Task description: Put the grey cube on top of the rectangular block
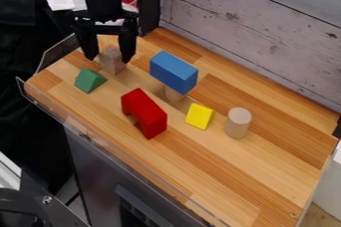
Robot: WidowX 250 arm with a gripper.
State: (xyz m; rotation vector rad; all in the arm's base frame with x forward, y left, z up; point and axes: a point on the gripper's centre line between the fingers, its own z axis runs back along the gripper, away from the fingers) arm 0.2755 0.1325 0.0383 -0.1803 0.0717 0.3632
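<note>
Two dark fingers (127, 47) hang wide apart in the camera view, and that's the claw (109, 59), pointing down over the upper left part of the wooden tabletop (266, 171). Right there at the fingertips is the grey cube (111, 62), one finger on each side of it. The claw is well open, with no grip closed on the cube; whether either finger is brushing it, I can't tell. The cube is down at table level, just beside the green triangular block (88, 80), which sits lower and to the left in the picture.

Over toward the middle, here's the blue rectangular block (173, 71), lying lengthwise and perched up on a short pale peg (174, 93). The cube is apart from it, off to its left. Closer to the front edge lies the red block (144, 114), with a hollow cut into its lower side. Then comes the small yellow block (199, 116), between the red block and an upright pale cylinder (238, 123) farther right, touching neither one. Along the back runs a whitewashed plank wall (259, 22), and a clear plastic guard (51, 109) follows the front left edge of the tabletop.
</note>
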